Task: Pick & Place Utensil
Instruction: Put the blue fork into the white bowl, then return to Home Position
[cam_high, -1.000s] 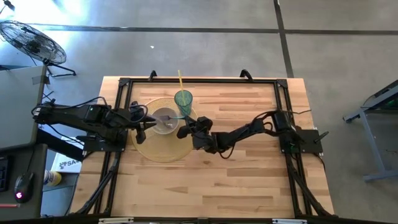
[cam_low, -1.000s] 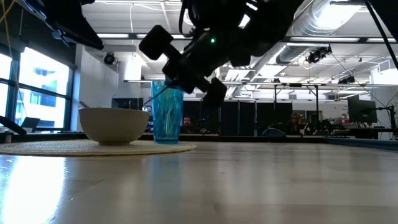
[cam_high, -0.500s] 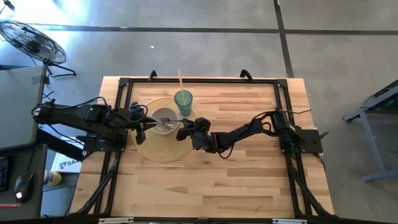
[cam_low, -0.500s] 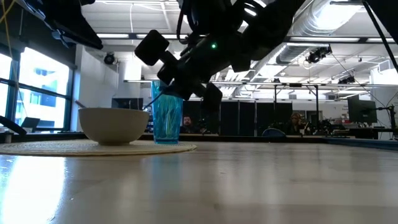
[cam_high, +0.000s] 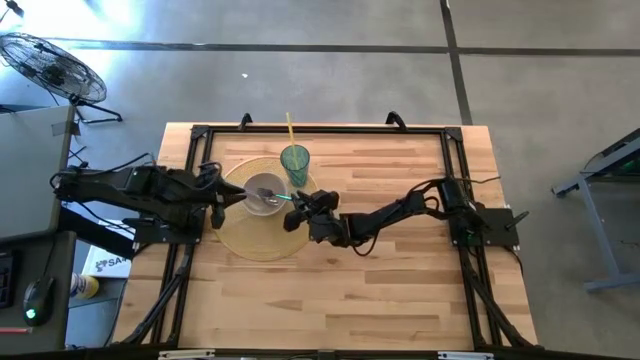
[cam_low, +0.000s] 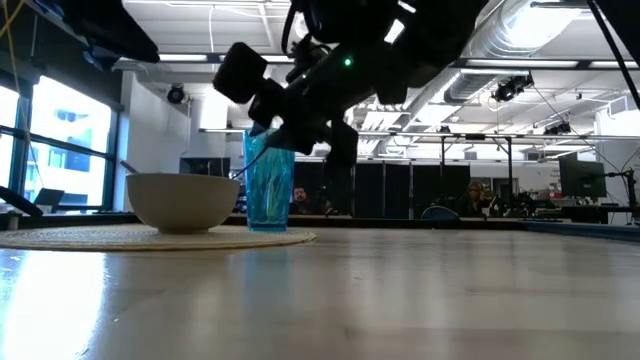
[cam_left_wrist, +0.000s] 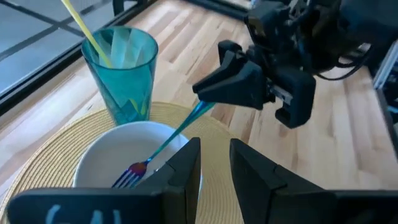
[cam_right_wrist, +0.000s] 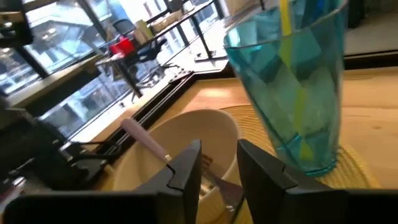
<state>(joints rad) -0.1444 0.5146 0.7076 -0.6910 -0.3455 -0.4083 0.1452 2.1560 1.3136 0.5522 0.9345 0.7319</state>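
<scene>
A white bowl (cam_high: 262, 190) sits on a round woven placemat (cam_high: 250, 240), beside a teal cup (cam_high: 295, 160) with a yellow straw. A teal-handled fork (cam_left_wrist: 168, 140) slants with its head (cam_left_wrist: 130, 174) down inside the bowl. A pink-handled utensil (cam_right_wrist: 142, 137) also lies in the bowl. My right gripper (cam_high: 293, 203) hovers at the bowl's right rim, opening to let go of the fork. My left gripper (cam_high: 218, 196) is just left of the bowl, above the mat's edge, with its fingers close together and empty. My right gripper is letting go of the fork's teal handle at its upper free end (cam_left_wrist: 199, 114). It comes slanting down from the table's right side. The fork is tilted, handle end high, with its head resting low inside the bowl.
The cup stands close behind the right gripper, on the mat's far edge. Black frame rails (cam_high: 190, 240) run along the table's left, right and far sides. Bare wooden table (cam_high: 340, 290) lies near and right of the mat.
My left gripper has barely moved. My right gripper has shifted slightly toward the bowl and is now letting go of the fork, whose head stays in the bowl.
</scene>
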